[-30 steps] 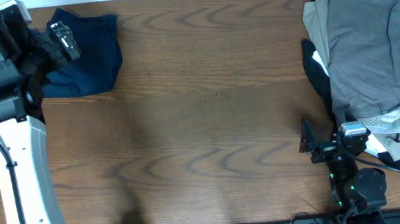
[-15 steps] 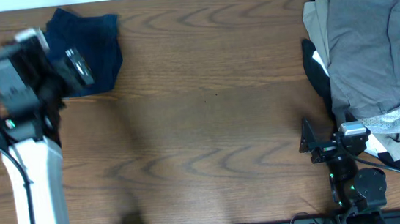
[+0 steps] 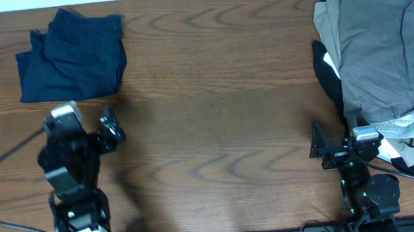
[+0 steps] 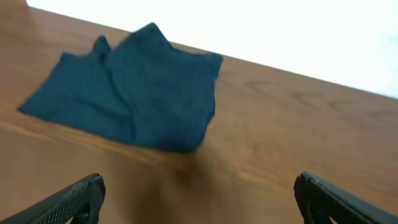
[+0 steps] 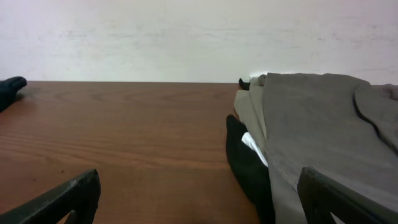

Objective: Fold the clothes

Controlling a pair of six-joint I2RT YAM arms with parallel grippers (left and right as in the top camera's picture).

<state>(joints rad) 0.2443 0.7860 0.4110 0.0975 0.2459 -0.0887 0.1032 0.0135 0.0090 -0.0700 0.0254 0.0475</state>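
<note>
Wooden table (image 3: 216, 130), brown grain, both arm bases at its front edge.

Overhead view: we note the navy shorts (image 3: 72, 56) in the far left corner, lying flat as a compact, roughly square bundle with one rumpled edge. We judge this a finished fold, parked out of the working area. The pile of clothes (image 3: 383, 46) is heaped at the far right: grey on top, with beige, black and a white-patterned piece beneath. It is unfolded, so likely the stock to draw from. The left gripper (image 3: 113, 126) sits at mid-table, just in front of the shorts, its arm drawn in above its base, jaws spread, nothing held. The right gripper (image 3: 318, 149) rests just beside the pile's near corner, arm tucked low, jaws spread and empty.

Left wrist view: slightly blurred. We look along the table toward the navy shorts (image 4: 137, 99). The fingertips (image 4: 74, 196) sit at the bottom corners, wide apart, with only wood between them.

Right wrist view: the camera is low and level, with a white wall (image 5: 186, 37) behind. The fingertips (image 5: 68, 193) are wide and empty. The pile of clothes (image 5: 311, 124) lies to the right, near but untouched. We judge the next garment comes from there.
</note>
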